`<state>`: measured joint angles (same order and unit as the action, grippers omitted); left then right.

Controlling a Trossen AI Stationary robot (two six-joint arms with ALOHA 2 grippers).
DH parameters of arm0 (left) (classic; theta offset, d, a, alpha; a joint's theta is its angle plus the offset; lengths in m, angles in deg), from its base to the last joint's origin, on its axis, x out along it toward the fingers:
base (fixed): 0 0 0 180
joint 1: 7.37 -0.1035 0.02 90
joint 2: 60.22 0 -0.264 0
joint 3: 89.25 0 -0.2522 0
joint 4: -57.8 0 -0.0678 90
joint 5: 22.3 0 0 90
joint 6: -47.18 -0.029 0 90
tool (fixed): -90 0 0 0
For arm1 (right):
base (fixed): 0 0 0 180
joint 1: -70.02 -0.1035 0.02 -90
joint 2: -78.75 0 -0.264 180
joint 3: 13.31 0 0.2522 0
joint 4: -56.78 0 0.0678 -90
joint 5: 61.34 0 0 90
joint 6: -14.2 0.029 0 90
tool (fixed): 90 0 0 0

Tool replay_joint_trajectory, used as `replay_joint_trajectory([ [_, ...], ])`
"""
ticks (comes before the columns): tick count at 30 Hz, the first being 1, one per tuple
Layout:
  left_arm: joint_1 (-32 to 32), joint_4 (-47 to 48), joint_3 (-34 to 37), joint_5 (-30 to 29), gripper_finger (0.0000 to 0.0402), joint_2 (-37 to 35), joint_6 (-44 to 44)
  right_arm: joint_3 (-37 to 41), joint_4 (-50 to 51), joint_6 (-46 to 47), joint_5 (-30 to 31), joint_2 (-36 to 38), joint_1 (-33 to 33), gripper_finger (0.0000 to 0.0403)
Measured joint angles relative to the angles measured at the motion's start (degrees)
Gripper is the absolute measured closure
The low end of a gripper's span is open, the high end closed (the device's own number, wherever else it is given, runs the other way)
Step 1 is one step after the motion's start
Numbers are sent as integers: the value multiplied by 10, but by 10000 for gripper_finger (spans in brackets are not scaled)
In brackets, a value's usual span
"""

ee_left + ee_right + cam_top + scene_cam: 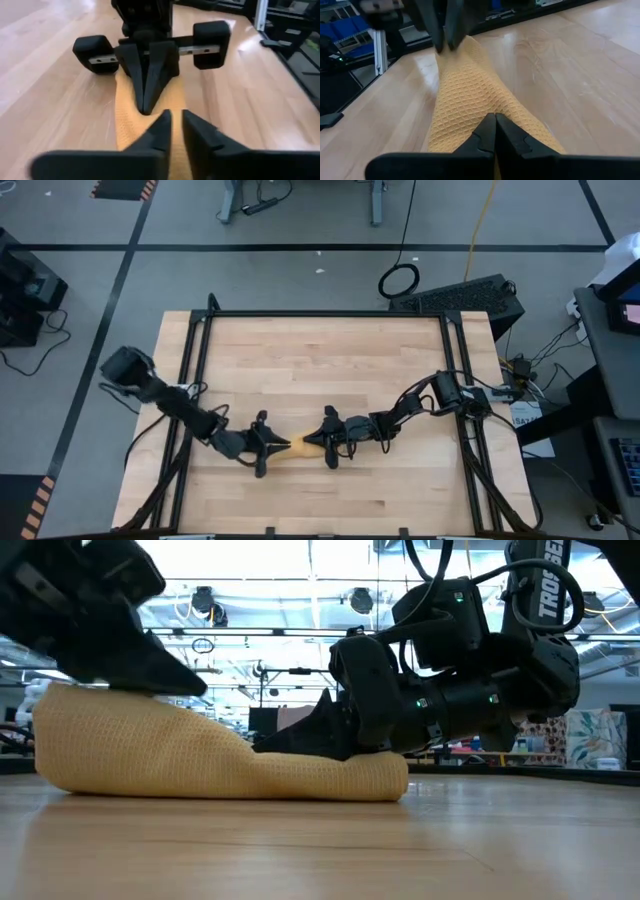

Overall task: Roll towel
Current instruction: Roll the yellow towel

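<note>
Left pincer (272, 445) is slightly open and right pincer (318, 442) clamps towel (297, 444); low view shows weave.

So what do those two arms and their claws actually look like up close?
Both arms are black and jointed, with black cables looped alongside. The right arm has white lettering on its upper link and small green lights on its body. Each claw, left and right, ends in two tapered black fingers mounted on a silver crossbar between blocky black ends.
</note>
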<state>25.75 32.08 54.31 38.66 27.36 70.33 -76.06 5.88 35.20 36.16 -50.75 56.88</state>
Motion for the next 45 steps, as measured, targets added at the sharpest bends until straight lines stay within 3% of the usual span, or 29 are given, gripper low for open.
replay_joint_trajectory([
  [3, 2, -52, 0, -15, 392, 53, 5, 0, -1, 0, -1, 0, 0, 403],
  [13, 4, -119, 3, -35, 389, 178, 83, 0, 2, 4, -2, 0, 0, 403],
  [29, 18, -138, 25, -10, 389, 47, 21, 2, 19, -1, -4, 73, -1, 403],
  [38, 19, -8, 25, -20, 389, 46, 79, 1, 18, -23, -3, 78, -8, 403],
  [45, 19, -7, 25, -30, 389, 46, 80, 1, 68, -19, 1, 73, -8, 403],
])
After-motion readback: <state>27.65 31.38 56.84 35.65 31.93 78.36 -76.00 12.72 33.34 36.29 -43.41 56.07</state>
